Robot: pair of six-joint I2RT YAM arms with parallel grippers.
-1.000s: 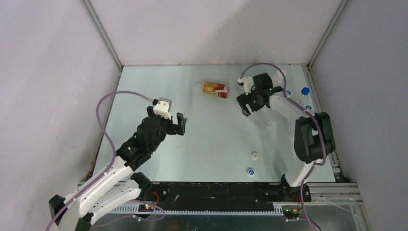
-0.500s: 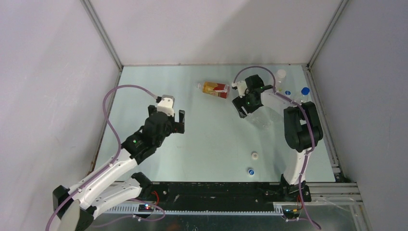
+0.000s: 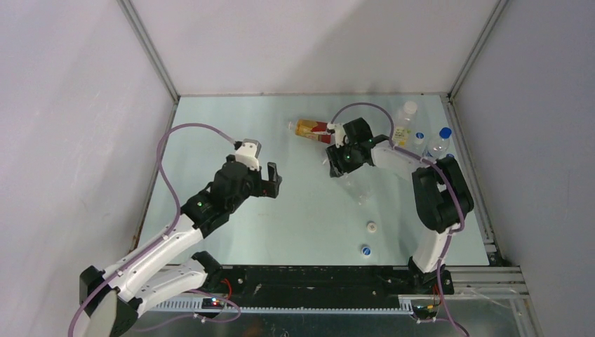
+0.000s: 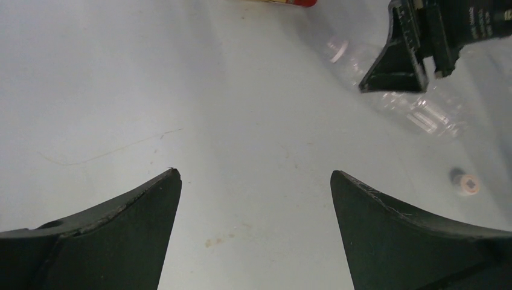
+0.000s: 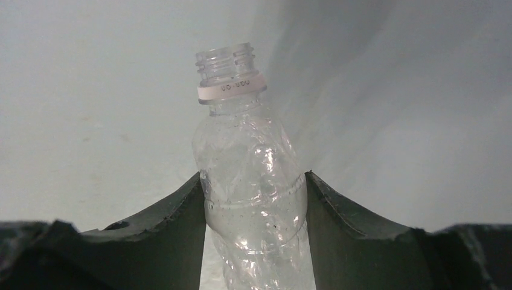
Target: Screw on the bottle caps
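Pale green tabletop (image 3: 210, 126): right gripper (image 5: 252, 176) clamps clear uncapped plastic bottle (image 5: 241, 127) for capping, left gripper (image 4: 255, 174) hangs wide open

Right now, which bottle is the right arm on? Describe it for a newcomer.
On the table, right of centre, the right end effector grips a clear bottle. Unlike the red-labelled bottle behind it and the capped bottles in the far-right corner, it has no label or cap.
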